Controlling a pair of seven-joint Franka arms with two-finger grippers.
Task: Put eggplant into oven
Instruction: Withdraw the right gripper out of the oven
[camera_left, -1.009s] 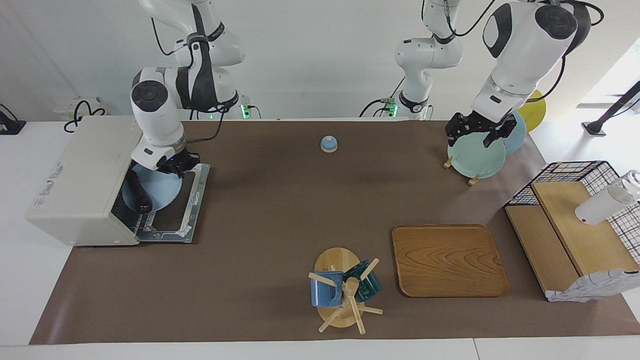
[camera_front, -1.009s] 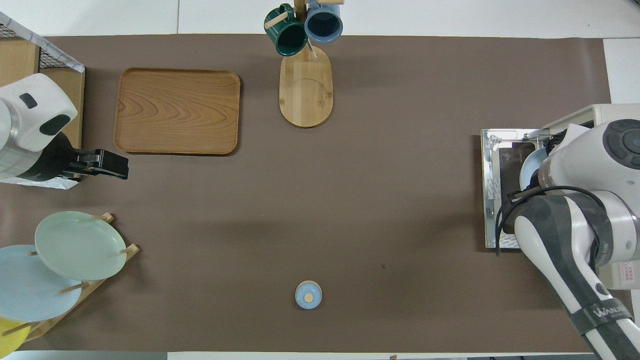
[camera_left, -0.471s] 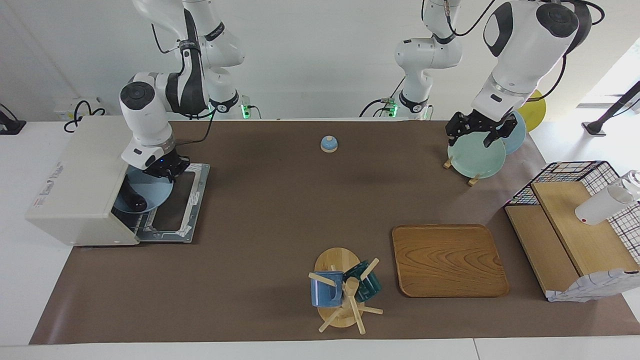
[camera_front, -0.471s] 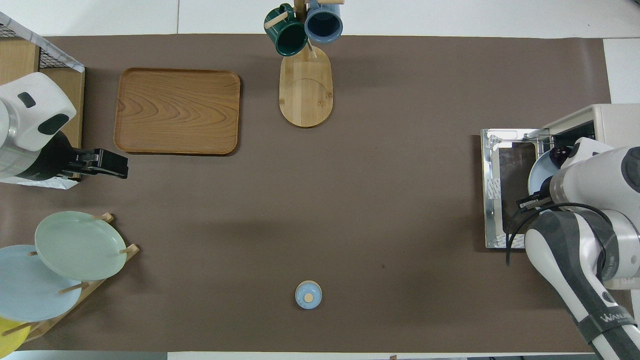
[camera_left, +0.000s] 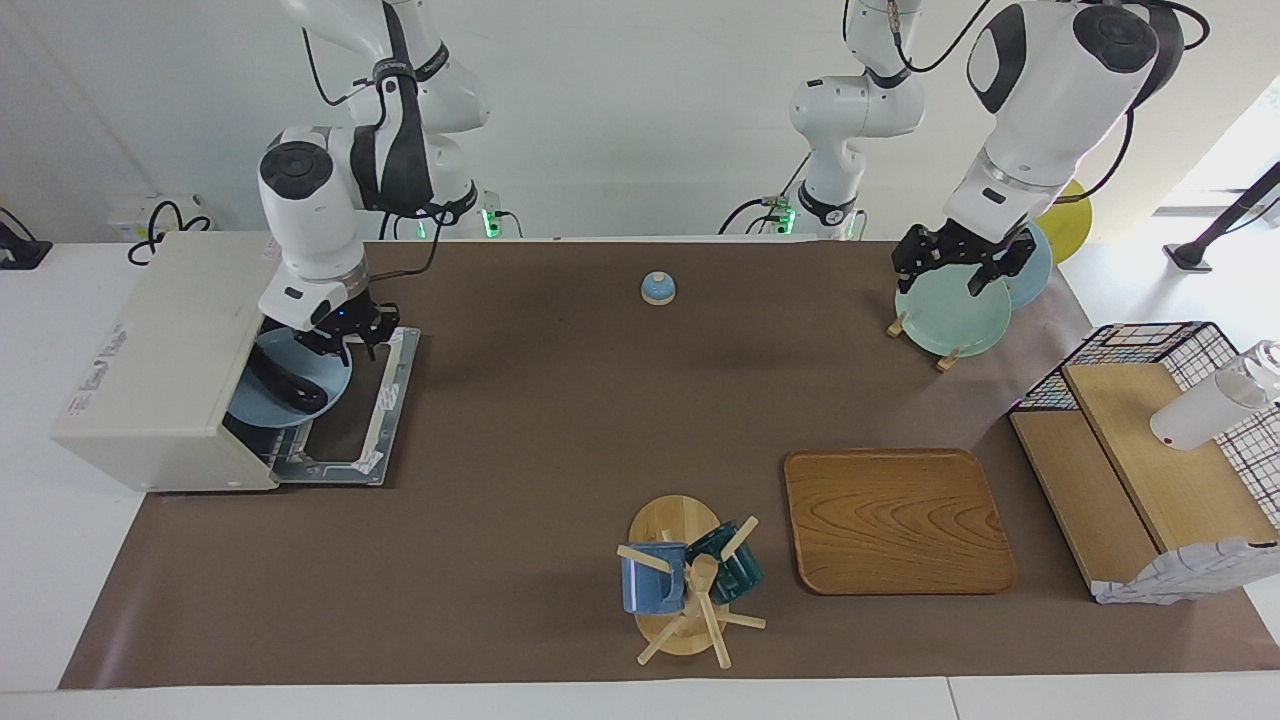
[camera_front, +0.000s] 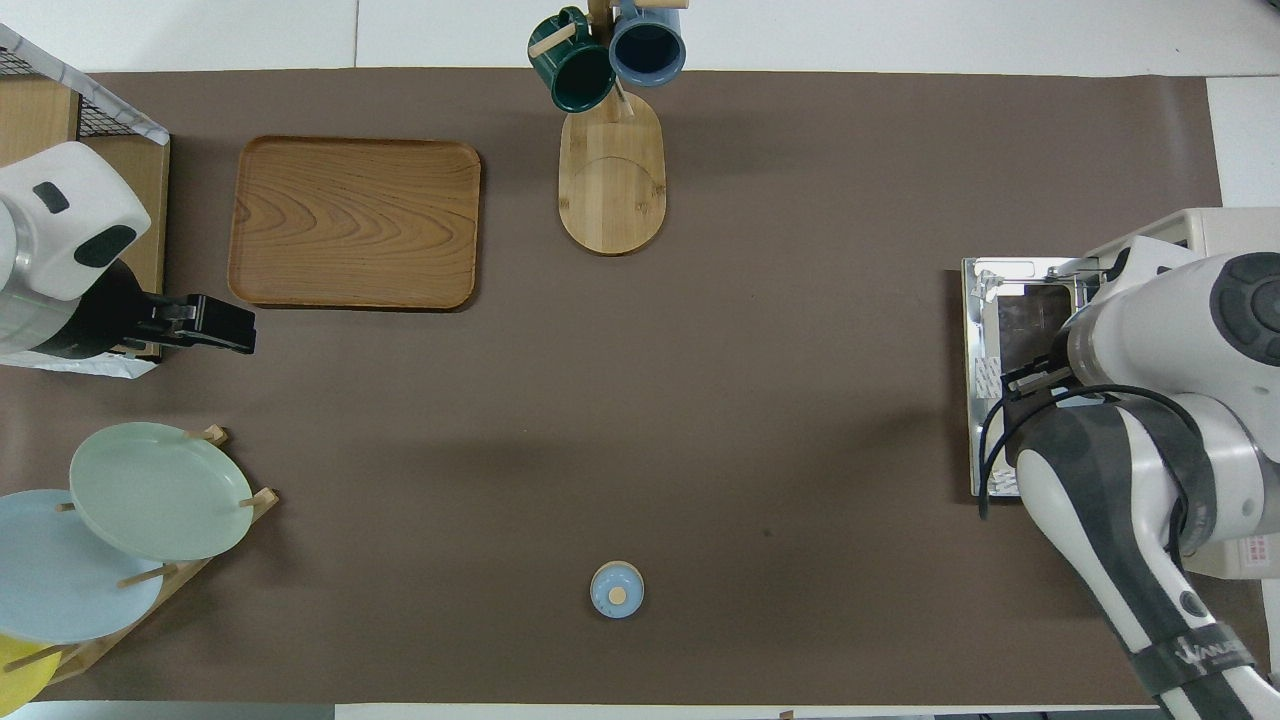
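A: Where is the slim, glossy dark purple eggplant (camera_left: 281, 386) seen?

B: On a round pale-blue plate (camera_left: 300, 385) inside the boxy cream-white oven (camera_left: 160, 360), whose door is dropped open.

A: And the grippers?

B: The right gripper (camera_left: 338, 335) is held above the plate's rim; finger state cannot be told. The left gripper (camera_left: 962, 262) is spread, over the pale-green plate (camera_left: 950, 318).

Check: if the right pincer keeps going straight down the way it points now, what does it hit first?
Most likely the blue plate carrying the eggplant, at its rim above the oven's open door. The right pincer points down at that edge. Depth is unclear; it could pass the rim and meet the door instead.
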